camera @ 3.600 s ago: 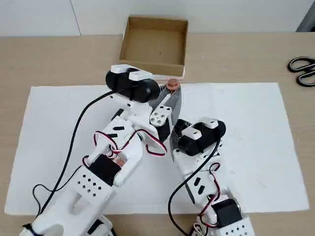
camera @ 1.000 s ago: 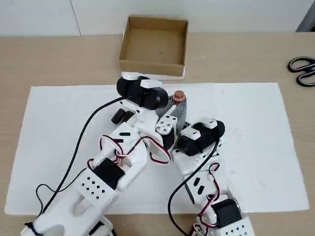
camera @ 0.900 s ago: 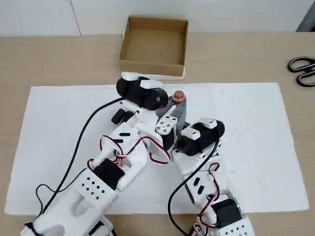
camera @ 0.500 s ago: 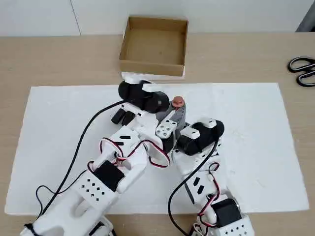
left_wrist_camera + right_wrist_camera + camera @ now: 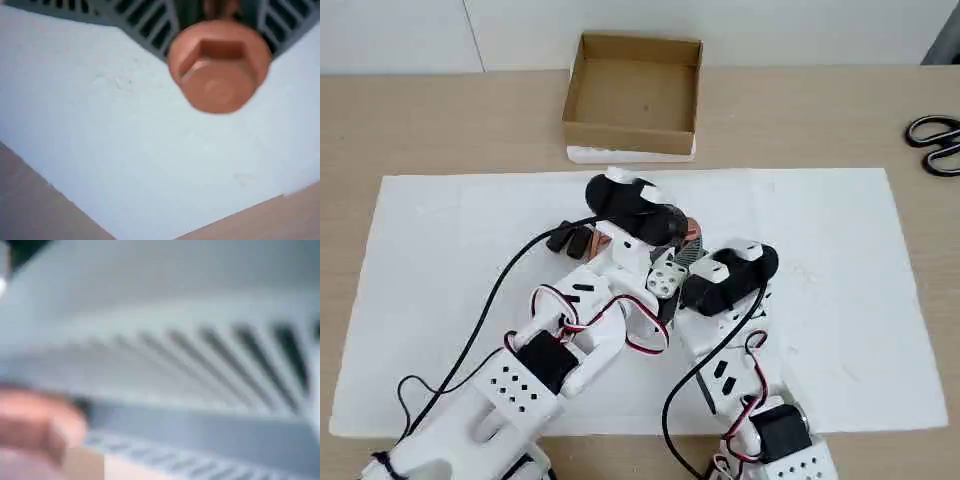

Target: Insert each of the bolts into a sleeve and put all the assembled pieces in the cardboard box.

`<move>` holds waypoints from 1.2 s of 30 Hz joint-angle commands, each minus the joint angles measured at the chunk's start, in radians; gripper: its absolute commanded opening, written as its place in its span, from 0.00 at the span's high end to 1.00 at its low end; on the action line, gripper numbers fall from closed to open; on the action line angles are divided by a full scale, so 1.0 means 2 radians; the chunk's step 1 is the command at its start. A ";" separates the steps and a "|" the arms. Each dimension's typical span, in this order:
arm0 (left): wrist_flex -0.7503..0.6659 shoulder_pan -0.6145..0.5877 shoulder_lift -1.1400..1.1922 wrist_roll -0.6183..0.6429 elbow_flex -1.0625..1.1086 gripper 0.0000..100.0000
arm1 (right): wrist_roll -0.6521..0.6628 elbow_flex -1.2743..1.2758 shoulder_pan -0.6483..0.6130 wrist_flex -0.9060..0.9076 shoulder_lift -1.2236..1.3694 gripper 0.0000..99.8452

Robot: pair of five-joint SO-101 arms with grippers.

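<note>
Since the earlier frames, the left arm had pulled back from the cardboard box and carried its bolt with it, closer to the right arm. This move uncovered two dark sleeves that the arm had hidden before.

The left claw was clamped on the bolt. In the left wrist view the grey ribbed fingers stood on both sides of the shank, and the copper hexagonal head pointed out over the white sheet. In the high view the bolt showed as a small copper spot at the tip of the claw, above the middle of the sheet.

The right claw lay just beside it, partly under the left wrist. I could not tell if it was apart or together, because the right wrist view was too blurred.

The sleeves lay on the sheet, on the other side of the left arm, with one more copper piece touching them.

The cardboard box stood open at the far edge of the sheet, well apart from the bolt. Black scissors rested on the bare counter, far off.
</note>
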 commanded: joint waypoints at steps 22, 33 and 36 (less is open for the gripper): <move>0.176 0.007 -0.012 0.044 -0.092 0.74 | -0.005 -0.008 0.000 -0.013 -0.007 1.00; 0.313 -0.036 -0.012 -0.112 -0.181 0.74 | -0.005 -0.008 0.000 -0.013 -0.007 1.00; 0.323 -0.055 -0.012 -0.137 -0.184 0.74 | -0.005 -0.008 0.000 -0.013 -0.007 1.00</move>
